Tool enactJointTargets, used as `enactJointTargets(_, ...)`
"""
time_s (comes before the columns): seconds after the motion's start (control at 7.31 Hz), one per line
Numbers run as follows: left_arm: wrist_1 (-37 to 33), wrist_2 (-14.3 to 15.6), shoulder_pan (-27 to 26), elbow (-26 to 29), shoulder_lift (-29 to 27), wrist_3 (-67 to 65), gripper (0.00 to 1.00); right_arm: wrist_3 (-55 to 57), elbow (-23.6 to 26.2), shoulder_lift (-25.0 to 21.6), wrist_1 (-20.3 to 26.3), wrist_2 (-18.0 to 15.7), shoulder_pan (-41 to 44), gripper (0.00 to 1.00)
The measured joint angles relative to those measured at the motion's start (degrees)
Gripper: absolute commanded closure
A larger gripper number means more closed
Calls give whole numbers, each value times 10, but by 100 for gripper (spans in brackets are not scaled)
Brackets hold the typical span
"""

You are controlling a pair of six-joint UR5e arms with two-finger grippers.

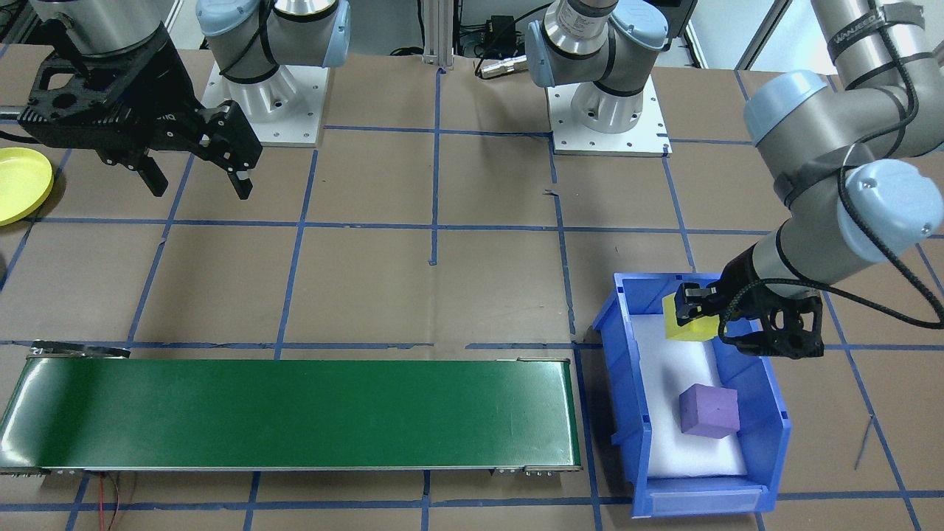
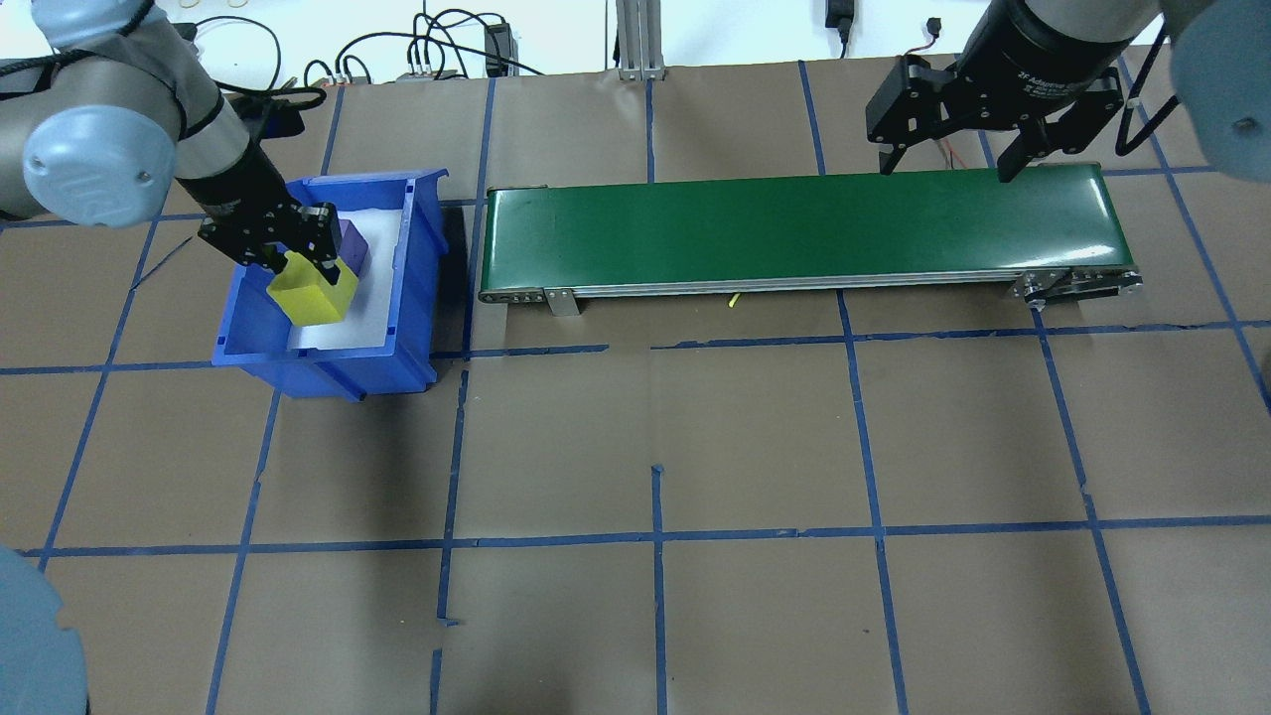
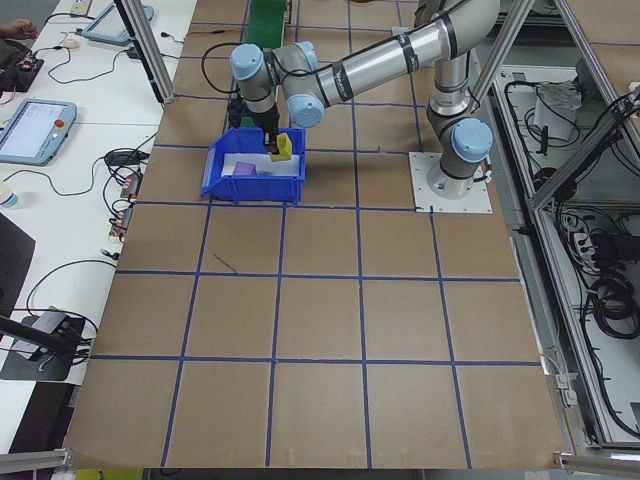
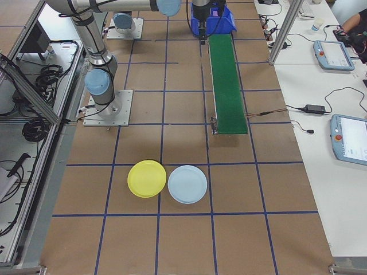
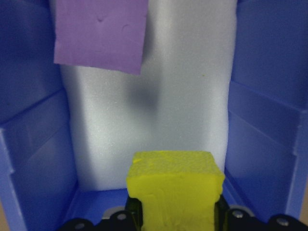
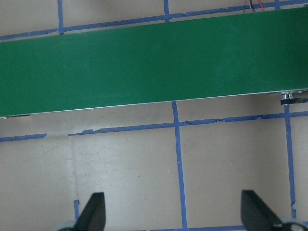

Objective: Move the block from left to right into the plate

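My left gripper [image 1: 692, 313] is shut on a yellow foam block [image 1: 687, 327] and holds it over the near end of a blue bin [image 1: 768, 394]. In the overhead view the yellow block [image 2: 313, 290] hangs under that gripper [image 2: 306, 256]. The left wrist view shows the yellow block [image 5: 175, 187] between the fingers, above the bin's white lining. A purple block [image 1: 709, 411] lies in the bin. The lime-yellow plate [image 1: 18, 184] rests far over on the robot's right; the plate [image 4: 147, 179] is bare. My right gripper [image 1: 200, 188] hangs open and holds nothing above the belt's right end.
A long green conveyor belt [image 2: 794, 228] runs between the bin and the right arm. A pale blue plate [image 4: 187, 184] lies beside the yellow one. Blue tape lines grid the brown table. Operators' tablets and cables lie on a side bench.
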Motion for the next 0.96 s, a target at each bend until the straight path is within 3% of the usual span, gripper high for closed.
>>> enactJointTargets(0.41, -8, 24, -85, 60, 8, -73, 64, 0, 0, 0, 0, 0, 0, 0)
enactJointTargets(0.82, 73, -11, -171, 65, -34, -153, 64, 1, 0, 0, 0, 0, 1, 0)
enactJointTargets(0.96, 98, -7, -188, 63, -50, -150, 64, 1, 0, 0, -1, 0, 0, 0)
